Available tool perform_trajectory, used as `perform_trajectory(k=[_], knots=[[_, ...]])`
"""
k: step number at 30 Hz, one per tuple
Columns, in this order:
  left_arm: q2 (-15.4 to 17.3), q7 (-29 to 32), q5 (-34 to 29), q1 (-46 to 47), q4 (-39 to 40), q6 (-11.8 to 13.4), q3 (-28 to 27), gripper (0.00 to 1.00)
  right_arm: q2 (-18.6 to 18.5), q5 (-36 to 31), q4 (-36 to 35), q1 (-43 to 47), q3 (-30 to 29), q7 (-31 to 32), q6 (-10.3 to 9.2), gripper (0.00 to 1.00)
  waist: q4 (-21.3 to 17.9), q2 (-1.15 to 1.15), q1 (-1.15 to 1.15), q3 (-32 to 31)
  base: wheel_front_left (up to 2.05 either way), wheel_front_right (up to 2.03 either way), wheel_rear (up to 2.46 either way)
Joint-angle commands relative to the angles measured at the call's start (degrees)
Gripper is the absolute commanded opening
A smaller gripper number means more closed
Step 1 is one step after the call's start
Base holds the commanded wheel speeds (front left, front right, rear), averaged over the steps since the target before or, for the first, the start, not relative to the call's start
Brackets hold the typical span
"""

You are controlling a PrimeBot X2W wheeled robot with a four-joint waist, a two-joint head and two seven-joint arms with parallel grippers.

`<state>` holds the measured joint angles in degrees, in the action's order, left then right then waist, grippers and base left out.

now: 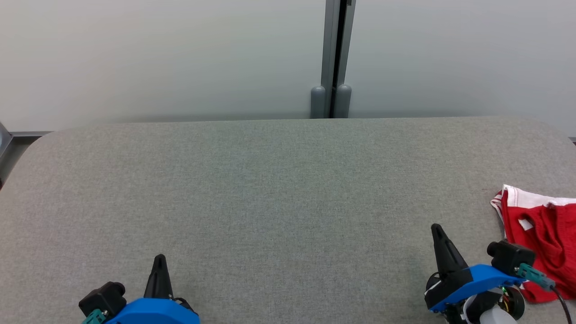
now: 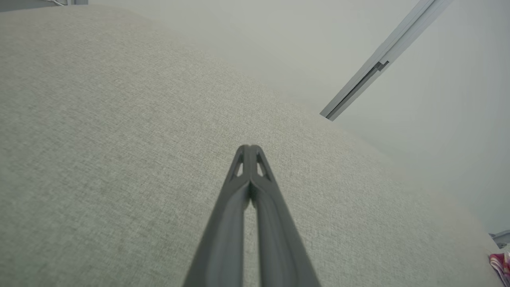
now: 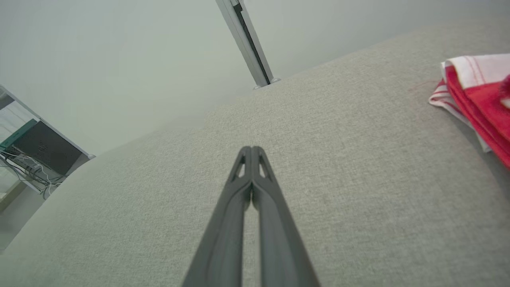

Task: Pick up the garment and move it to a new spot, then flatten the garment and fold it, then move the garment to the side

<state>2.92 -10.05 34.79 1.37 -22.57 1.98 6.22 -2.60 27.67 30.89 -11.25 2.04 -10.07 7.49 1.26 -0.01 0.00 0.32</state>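
The garment [image 1: 544, 234] is bright red, with a white band carrying thin red stripes. The bench [image 1: 270, 202] is pale grey-green in a fine woven fleck. The left gripper [image 1: 159, 258] and right gripper [image 1: 435, 228] are black on blue bodies. The wall [image 1: 157, 58] is pale grey and its post [image 1: 335, 54] a darker grey.

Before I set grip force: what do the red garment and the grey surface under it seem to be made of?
The garment looks like soft cloth, matte red with a white striped band: it lies in loose folds. The surface looks like padding covered in coarse grey woven fabric, matte: a weave grain shows and its corners are rounded.
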Motion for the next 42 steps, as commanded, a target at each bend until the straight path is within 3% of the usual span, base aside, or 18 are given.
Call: perform_trajectory(k=[1,42], knots=[[0.0,0.6,2.0,1.7,1.2,-0.4,-0.6,0.0,-0.2,2.3,-1.6,-0.3,-0.4,0.5,0.0,0.0,0.0,0.0,0.0,0.0,0.0,0.0,0.0],[0.0,8.7,30.2,3.6,5.1,-5.1,-6.9,0.0,-0.3,34.0,-9.6,2.5,-4.6,8.7,0.01,0.0,-0.5,0.01,0.0,-0.1,0.0,0.0,0.0]])
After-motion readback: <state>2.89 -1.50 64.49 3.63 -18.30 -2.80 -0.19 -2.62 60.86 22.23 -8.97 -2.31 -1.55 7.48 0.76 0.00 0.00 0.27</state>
